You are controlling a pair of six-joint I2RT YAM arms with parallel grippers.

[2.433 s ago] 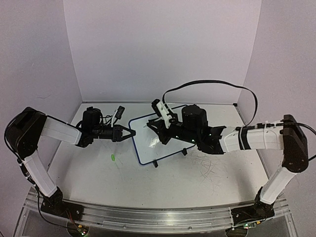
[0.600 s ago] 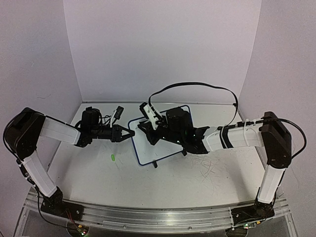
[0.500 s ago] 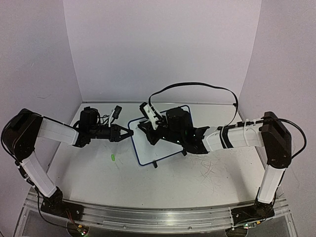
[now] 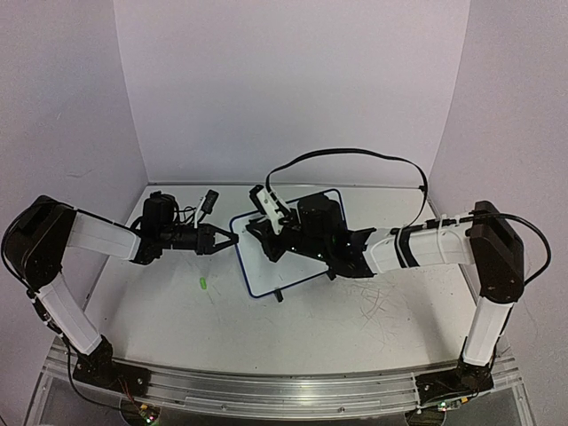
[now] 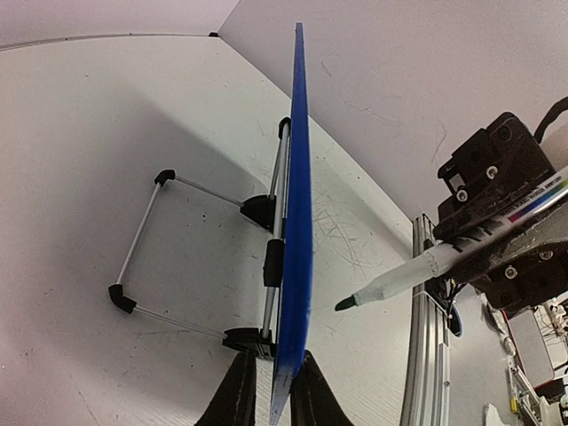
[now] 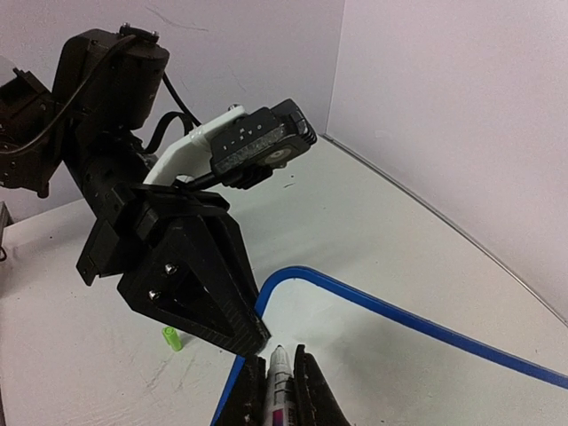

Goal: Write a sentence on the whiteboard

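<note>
At the bottom of the left wrist view, the left gripper (image 5: 272, 389) is clenched on the blue-framed edge of the whiteboard (image 5: 295, 204), which stands mid-frame in the top view. The right gripper (image 6: 280, 373) grasps a green-tipped marker (image 5: 404, 277), its tip apart from the board's face. No sentence shows there. The tip should probably land lightly while the left grip braces the board against the push.

We see soft, even light with a faint violet cast in all three views. In the left wrist view the whiteboard (image 5: 295, 177) throws a pale shadow on the counter (image 5: 71, 222), and straight edges bend.
</note>
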